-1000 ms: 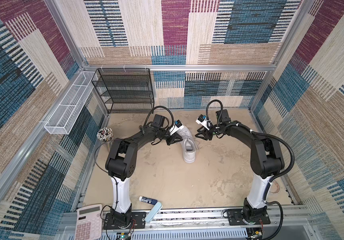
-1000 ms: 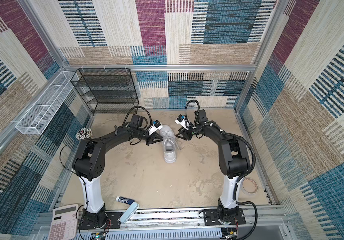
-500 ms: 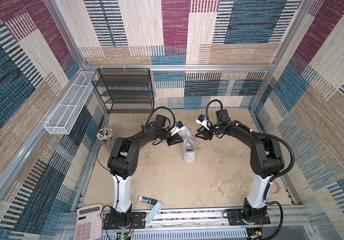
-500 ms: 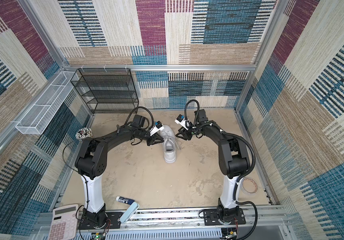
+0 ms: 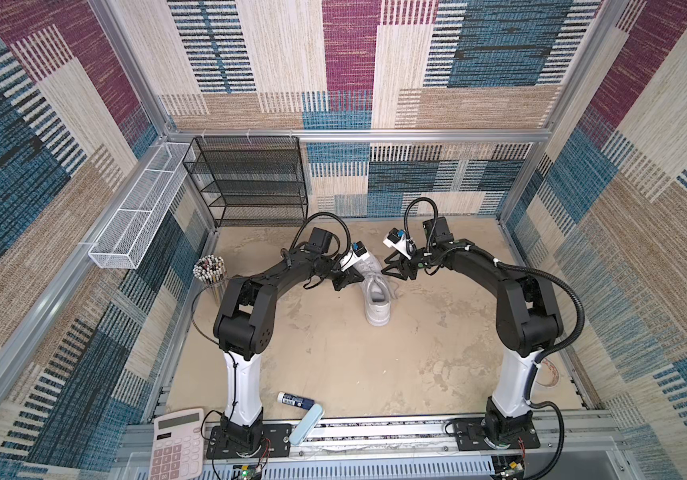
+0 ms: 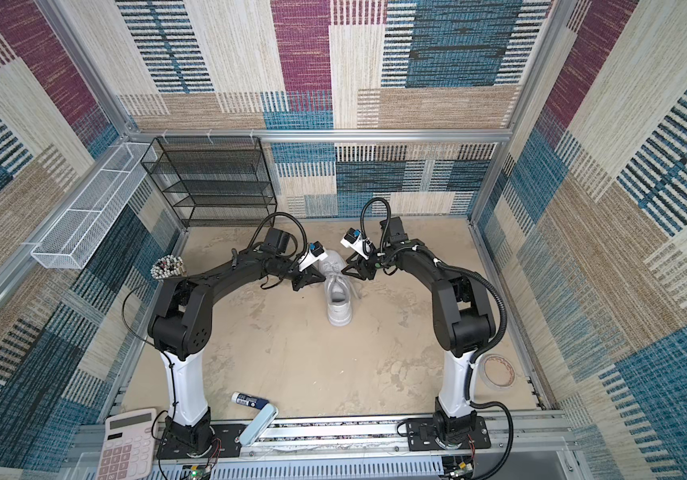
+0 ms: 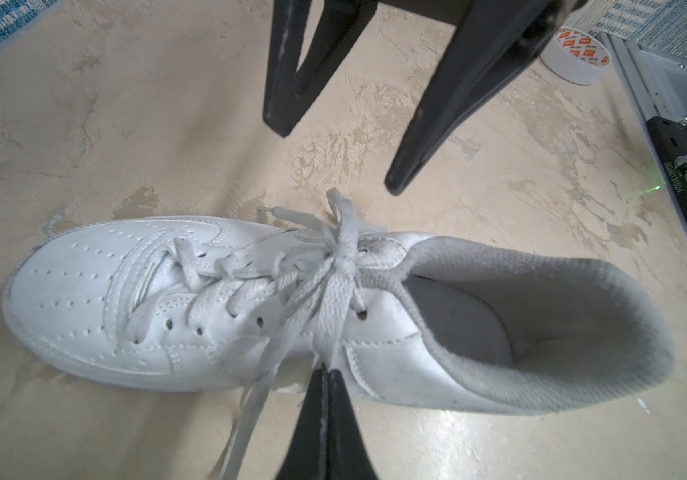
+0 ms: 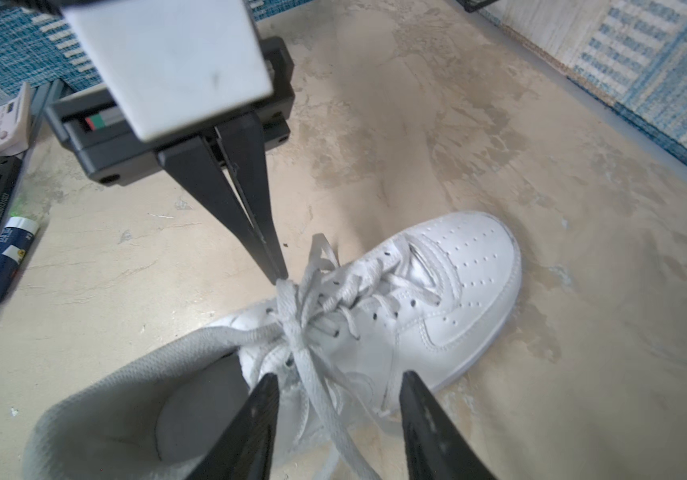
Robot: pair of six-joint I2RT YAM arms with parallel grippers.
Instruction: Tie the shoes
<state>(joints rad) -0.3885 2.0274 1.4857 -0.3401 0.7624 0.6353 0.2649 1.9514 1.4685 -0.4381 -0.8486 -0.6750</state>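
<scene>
The white sneaker (image 5: 377, 299) sits a bit below the middle of both top views on the beige tabletop (image 5: 333, 353). Its toe is aimed at the upper edge of the frame and the heel opening faces the bottom. The laces (image 7: 335, 266) are bunched into a loose knot over the top eyelets, with ends spilling off both sides of the shoe.

The left gripper (image 8: 277, 276) comes in from the left of the sneaker. Its fingers are pressed fully together, tips pinching a lace strand right beside the knot. The right gripper (image 7: 337, 158) hangs just off the other side of the shoe, right of it in the top views. Its fingers are spread well apart and gripping nothing. In the right wrist view a lace end runs between them without being squeezed.

Other stuff around:
- roll of tape (image 6: 497, 371) at lower right
- pink calculator (image 5: 177, 444) and a blue tube (image 5: 296, 401) along the bottom
- black mesh shelf (image 5: 250, 178) at upper left, well apart from the shoe
</scene>
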